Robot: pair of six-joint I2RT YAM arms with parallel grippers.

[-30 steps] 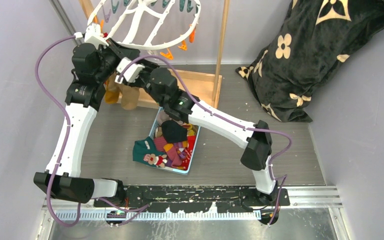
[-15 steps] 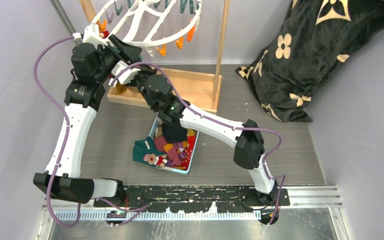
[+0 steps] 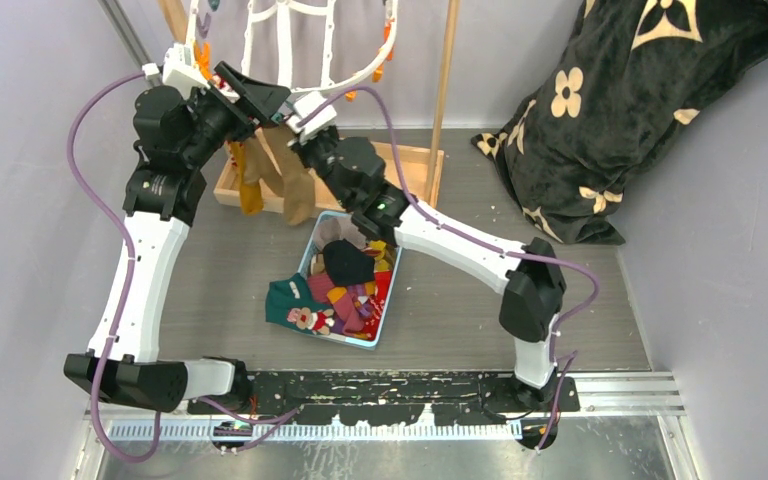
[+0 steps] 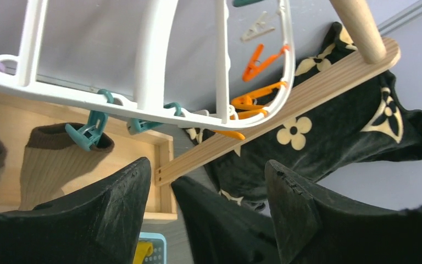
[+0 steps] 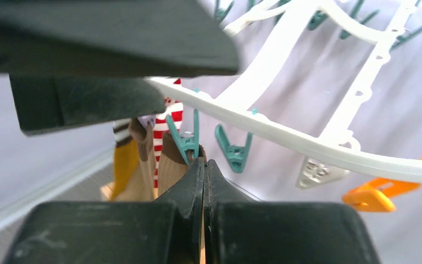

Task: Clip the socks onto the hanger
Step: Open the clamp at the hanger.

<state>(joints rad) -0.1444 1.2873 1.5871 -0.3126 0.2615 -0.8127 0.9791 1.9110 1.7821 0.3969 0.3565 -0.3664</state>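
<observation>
Where the white hanger (image 4: 154, 55) dangles from the wooden stand (image 3: 444, 90) at the far left of the worktop (image 3: 560, 290), it is tipped steeply, its oval nearly on edge and its cross bars running up and away from the arms. Four socks show along its near rim in the right wrist view: a mustard sock (image 5: 122, 165), a tan sock with a brown cuff (image 5: 142, 151), a red-and-white striped sock (image 5: 164, 124) and a second tan sock (image 5: 171, 165) with a brown cuff, pinched by a teal clip (image 5: 184, 144). Each hangs cuff up and toe down, long axis upright. Further along that rim come a second teal clip (image 5: 233, 151), one pale clip (image 5: 314, 173) and an orange clip (image 5: 371, 199). One blue basket (image 3: 382, 318) sits mid-worktop with a heap of socks too tangled to count, a teal sock (image 3: 288, 298) lying over its left edge. One black flowered blanket (image 3: 620, 110) is bundled far right, well apart. The left fingers (image 3: 260, 95) stand wide apart under the rim, holding nothing, and the right arm's black body fills the gap between them in their own view. The right fingers (image 5: 203, 176) are pressed together with nothing visible between them, tips just under the teal clip at the second tan sock's cuff; contact cannot be told
</observation>
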